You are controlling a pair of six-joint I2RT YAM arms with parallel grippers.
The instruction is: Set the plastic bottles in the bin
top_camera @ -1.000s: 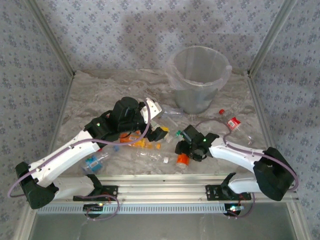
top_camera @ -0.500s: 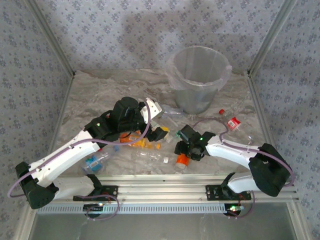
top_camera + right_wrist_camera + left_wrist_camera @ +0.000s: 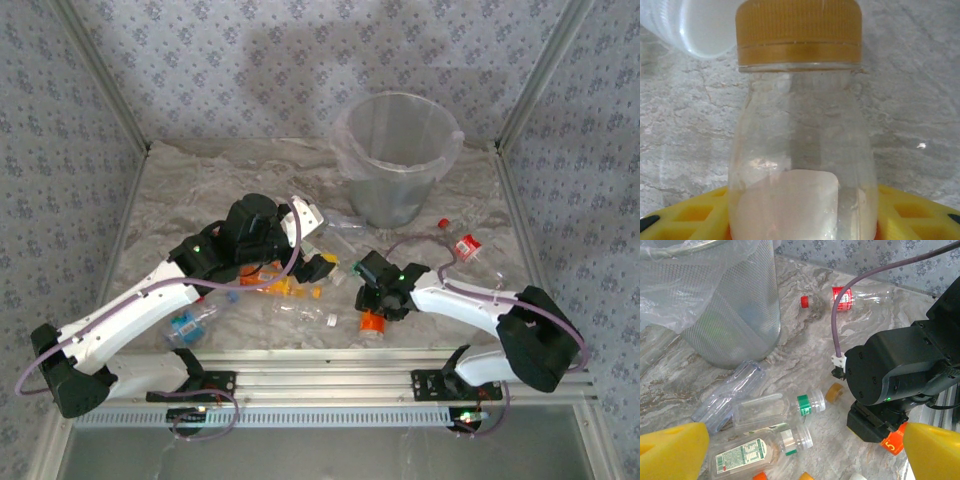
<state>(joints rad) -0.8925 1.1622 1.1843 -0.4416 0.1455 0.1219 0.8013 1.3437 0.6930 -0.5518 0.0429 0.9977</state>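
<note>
One bottle at the claw: clear bottle (image 3: 800,150) with an amber cap (image 3: 799,32), seen close against the marbled top, cap pointing away from the wrist camera.
Grip on it: its body sits between the two yellow pads (image 3: 685,212). One pad flanks each side, but whether they press on it cannot be told.
Right gripper (image 3: 374,302): low over the table at centre-right, near side, well apart from the bin.
Loose bottles, centre: green-banded bottle (image 3: 775,410), printed-label bottle (image 3: 747,455) and crushed bottle (image 3: 730,395) lie on their sides, close together, near the foot of the bin.
Loose bottles, outer: red-labelled bottle (image 3: 467,246) lies on the right with a red cap (image 3: 443,223) just beside it. The blue-labelled bottle (image 3: 190,322) lies on the left beside the left forearm.
Bin (image 3: 390,200): upright at the far side of the table, right of centre, with a clear liner (image 3: 670,295) folded over the rim.
Left gripper (image 3: 800,460): jaws spread wide, yellow fingertips (image 3: 672,450) far apart above the central bottles, gripping nothing.
Table (image 3: 200,190): grey marbled surface.
</note>
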